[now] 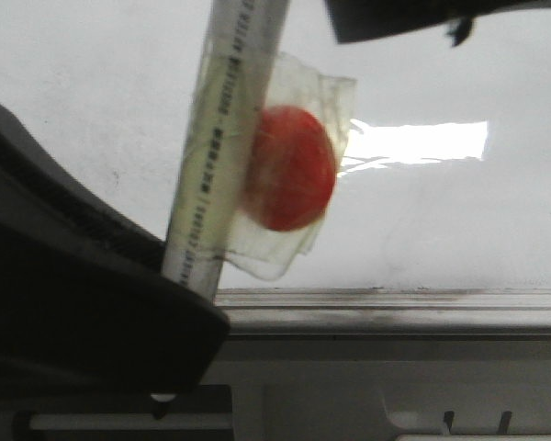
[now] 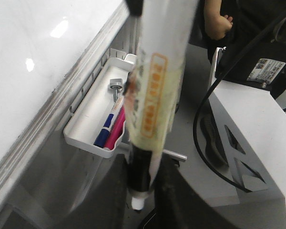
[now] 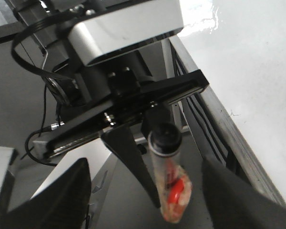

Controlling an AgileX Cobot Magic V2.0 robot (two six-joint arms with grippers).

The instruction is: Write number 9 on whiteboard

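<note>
Front view: found the marker (image 1: 222, 138) standing almost upright, close before the whiteboard (image 1: 441, 220), with a red disc (image 1: 294, 170) bound to its barrel under clear tape. Saw no number 9 anywhere on the white surface, only glare and faint smudges above the grey rail (image 1: 395, 299). Met a dark curved shape (image 1: 92, 312) across the marker's lower end, possibly a finger, though too near and blurred to say. Made out dark print running along the barrel, but could not read it.

Left wrist view: found the left hand (image 2: 143, 191) clamped on the marker, its pale end pointing down past the fingers. Noted an orange boxed label on the barrel, with characters too soft to read. Spotted a white tray (image 2: 86, 138) hung below the board's edge, with a blue pen (image 2: 104, 136) and a pink pen (image 2: 115, 133) lying in it. Saw no stroke on the board here either.

Right wrist view: found the right hand (image 3: 148, 205) with fingers well apart and nothing between them, looking at the left hand and its marker beside the board's edge.

Judged the writing not yet begun. Judged the risks thus: could touch the board with the bulging disc and tape before the tip, leaving no line; could slip in the clamp under pressure and bend the stroke; could snag the tray on a low pass.
</note>
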